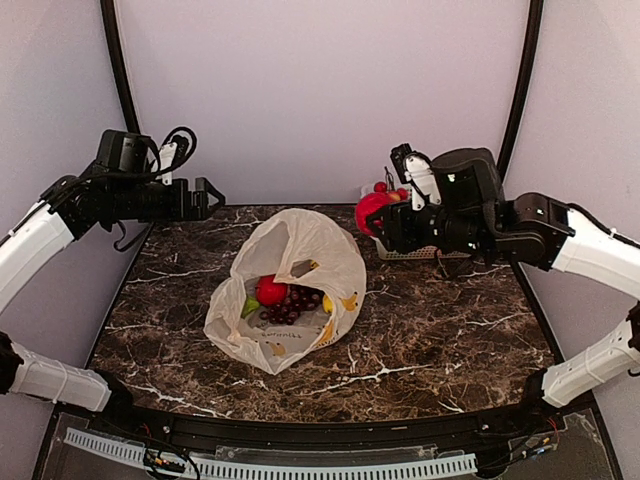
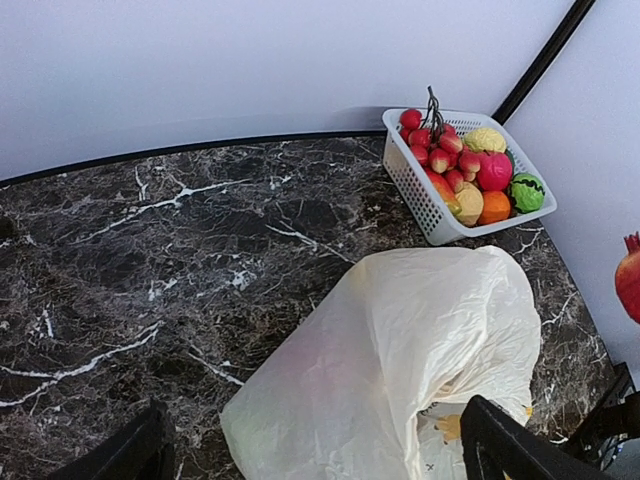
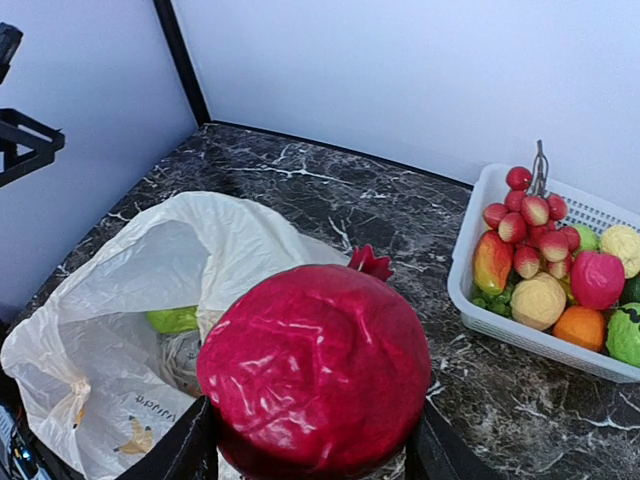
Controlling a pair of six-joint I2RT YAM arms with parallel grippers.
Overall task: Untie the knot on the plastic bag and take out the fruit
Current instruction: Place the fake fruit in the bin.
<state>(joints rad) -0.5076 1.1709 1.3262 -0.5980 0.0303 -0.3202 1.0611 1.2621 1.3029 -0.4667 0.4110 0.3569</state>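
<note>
The cream plastic bag (image 1: 290, 290) lies open on the marble table; no knot shows. Inside it I see a red ball fruit (image 1: 271, 291), dark grapes (image 1: 296, 303), and green and yellow pieces. The bag also shows in the left wrist view (image 2: 400, 370) and the right wrist view (image 3: 150, 300). My right gripper (image 1: 375, 213) is shut on a big red pomegranate (image 3: 315, 370), held in the air between the bag and the white basket (image 3: 470, 300). My left gripper (image 1: 208, 198) is open and empty, raised at the back left, to the left of the bag.
The white mesh basket (image 1: 405, 253) at the back right holds several fruits: a red berry bunch (image 2: 440, 150), orange, green and yellow pieces. Black frame posts (image 1: 118, 70) rise at both back corners. Bare marble (image 1: 440, 340) lies right of the bag.
</note>
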